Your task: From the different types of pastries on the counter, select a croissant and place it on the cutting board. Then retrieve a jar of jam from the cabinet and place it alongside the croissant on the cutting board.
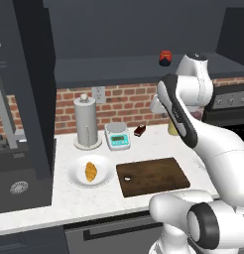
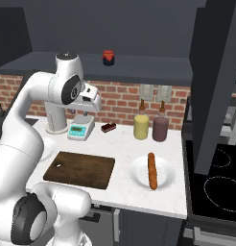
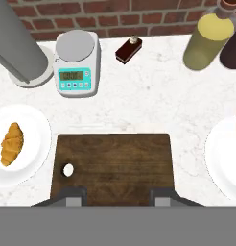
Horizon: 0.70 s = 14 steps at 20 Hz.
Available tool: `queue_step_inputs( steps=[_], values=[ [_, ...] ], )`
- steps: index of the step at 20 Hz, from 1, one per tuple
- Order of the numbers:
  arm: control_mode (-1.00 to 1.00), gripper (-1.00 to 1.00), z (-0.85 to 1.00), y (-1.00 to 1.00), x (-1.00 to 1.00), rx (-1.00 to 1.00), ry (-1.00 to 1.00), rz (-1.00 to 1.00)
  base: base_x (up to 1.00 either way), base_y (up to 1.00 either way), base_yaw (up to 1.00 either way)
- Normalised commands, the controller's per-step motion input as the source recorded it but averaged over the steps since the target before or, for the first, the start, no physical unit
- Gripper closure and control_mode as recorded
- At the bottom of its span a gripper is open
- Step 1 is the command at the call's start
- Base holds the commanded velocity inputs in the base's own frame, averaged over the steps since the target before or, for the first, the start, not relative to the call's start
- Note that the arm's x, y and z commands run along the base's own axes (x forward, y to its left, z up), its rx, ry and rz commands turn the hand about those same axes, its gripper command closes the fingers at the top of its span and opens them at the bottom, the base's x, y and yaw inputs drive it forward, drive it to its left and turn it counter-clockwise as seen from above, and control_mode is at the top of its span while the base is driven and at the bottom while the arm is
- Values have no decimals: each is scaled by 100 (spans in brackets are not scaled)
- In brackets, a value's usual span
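Note:
The golden croissant [image 1: 91, 171] [image 3: 11, 143] lies on a round white plate [image 1: 105, 177] left of the dark wooden cutting board [image 1: 152, 176] [image 3: 115, 163] [image 2: 79, 169], which is bare. My gripper [image 3: 117, 198] [image 2: 86, 111] hangs open and empty high above the board, pointing down at it. The red-lidded jar of jam [image 1: 165, 57] [image 2: 108, 57] stands on the dark grey cabinet shelf [image 2: 139, 65] above the counter [image 1: 144, 146]. A small dark brown pastry [image 3: 128, 49] [image 1: 139, 130] sits near the brick wall. A long brown stick of bread [image 2: 151, 170] rests on a second plate [image 2: 136, 175] right of the board.
A kitchen scale [image 3: 76, 62] and a grey paper towel holder [image 1: 85, 121] stand behind the croissant's plate. A yellow bottle [image 2: 141, 126] and a maroon one [image 2: 160, 127] stand at the back right. A stove [image 2: 216, 182] borders the counter on the right.

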Motion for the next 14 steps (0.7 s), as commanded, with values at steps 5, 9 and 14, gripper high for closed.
queue_step_inputs(
  steps=[5,9,14],
  values=[
    [-100,-100,0,0,0,0,1,0,0,0,0],
    [-100,-100,-1,22,-12,5,1,0,0,0,0],
    [-100,-100,-3,56,-49,12,-1,-10,0,0,0]
  ],
)
